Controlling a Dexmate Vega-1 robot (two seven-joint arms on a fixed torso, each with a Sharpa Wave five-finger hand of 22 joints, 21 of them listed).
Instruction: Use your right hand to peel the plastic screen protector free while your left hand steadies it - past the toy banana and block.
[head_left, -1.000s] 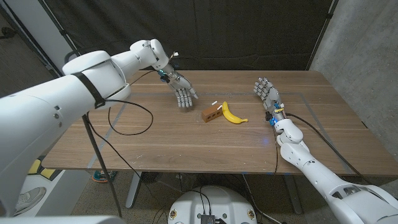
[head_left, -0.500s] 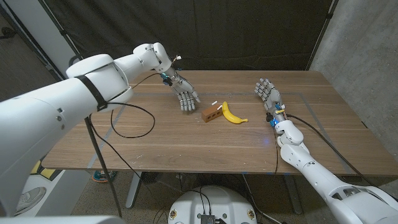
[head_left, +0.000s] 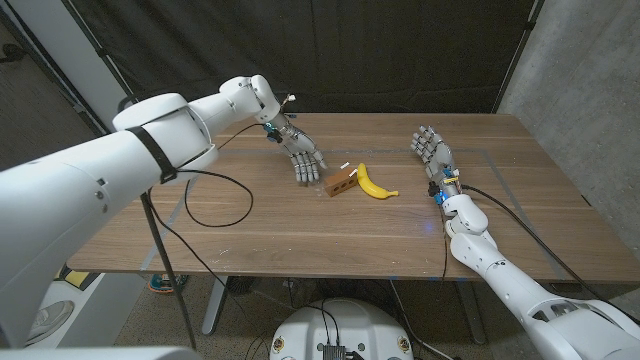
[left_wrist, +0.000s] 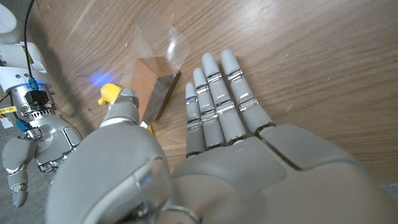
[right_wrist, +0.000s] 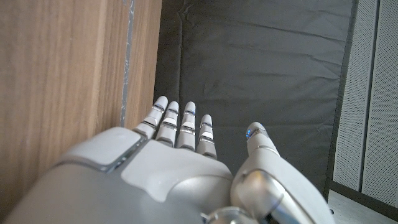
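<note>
A clear plastic screen protector (left_wrist: 157, 42) lies on the wood just beyond a brown block (head_left: 340, 181) (left_wrist: 152, 84); in the head view I cannot make it out. A yellow toy banana (head_left: 375, 183) (left_wrist: 110, 93) lies right of the block. My left hand (head_left: 303, 160) (left_wrist: 217, 124) hovers close to the block's left side, fingers spread and pointing down, holding nothing. My right hand (head_left: 430, 152) (right_wrist: 180, 155) is held open, edge-on, well above the table to the right of the banana, fingers straight and empty; it also appears in the left wrist view (left_wrist: 31, 137).
The wooden table (head_left: 250, 230) has a faint taped rectangle marked on it. A black cable (head_left: 215, 190) loops from my left arm over the table's left part. A dark curtain (head_left: 400, 50) hangs behind the far edge.
My left hand has moved right and slightly down, closing in on the block. The right hand, banana and block have stayed put.
</note>
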